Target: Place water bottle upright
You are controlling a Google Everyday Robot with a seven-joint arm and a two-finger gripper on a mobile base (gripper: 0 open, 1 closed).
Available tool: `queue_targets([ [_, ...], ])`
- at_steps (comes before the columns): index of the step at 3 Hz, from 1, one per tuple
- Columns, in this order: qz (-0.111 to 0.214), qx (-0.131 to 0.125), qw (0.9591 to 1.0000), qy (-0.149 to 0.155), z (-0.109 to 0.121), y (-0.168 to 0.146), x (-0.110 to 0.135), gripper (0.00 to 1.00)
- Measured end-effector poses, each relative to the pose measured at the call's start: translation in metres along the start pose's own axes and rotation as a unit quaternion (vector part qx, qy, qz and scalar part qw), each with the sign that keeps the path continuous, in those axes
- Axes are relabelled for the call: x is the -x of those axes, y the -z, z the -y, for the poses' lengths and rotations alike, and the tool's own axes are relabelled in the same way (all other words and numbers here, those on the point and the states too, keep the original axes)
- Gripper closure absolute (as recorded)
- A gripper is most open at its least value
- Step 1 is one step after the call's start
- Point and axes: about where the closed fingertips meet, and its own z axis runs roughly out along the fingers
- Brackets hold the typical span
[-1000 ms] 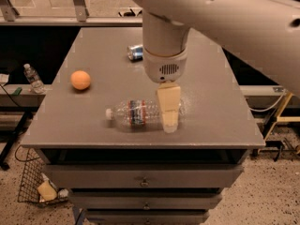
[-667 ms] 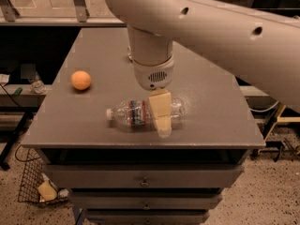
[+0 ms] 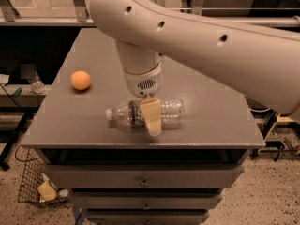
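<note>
Near table (image 3: pixel 211 125) front edge, tool (image 3: pixel 152 123) over lying water bottle (image 3: pixel 171 108).

— What sort of place is this?
— A robotics lab or workshop. The gripper (image 3: pixel 152 125) hangs low over a grey metal drawer cabinet (image 3: pixel 140 179). Below it, to the view's left, a wire basket (image 3: pixel 29 184) sits on speckled floor (image 3: pixel 267 205). Metal rails (image 3: pixel 47 21) run behind.

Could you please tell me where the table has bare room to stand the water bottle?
Free: right of the water bottle toward the table edge, and front-left between the orange ball and the bottle. Crowded mid-table, where the tool sits over the bottle.
</note>
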Motion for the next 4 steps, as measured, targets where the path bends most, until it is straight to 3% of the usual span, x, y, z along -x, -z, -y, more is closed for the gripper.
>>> queue_targets([
  [1, 0.006, 0.005, 1.0000, -0.001, 0.002, -0.002, 0.003, 0.49],
  [2, 0.044, 0.013, 0.9989, -0.009, 0.007, 0.006, -0.002, 0.74],
  [3, 0.151, 0.021, 0.9878, -0.031, 0.021, 0.032, -0.023, 1.00],
  [4, 0.249, 0.033, 0.9661, -0.059, 0.031, 0.053, -0.036, 1.00],
])
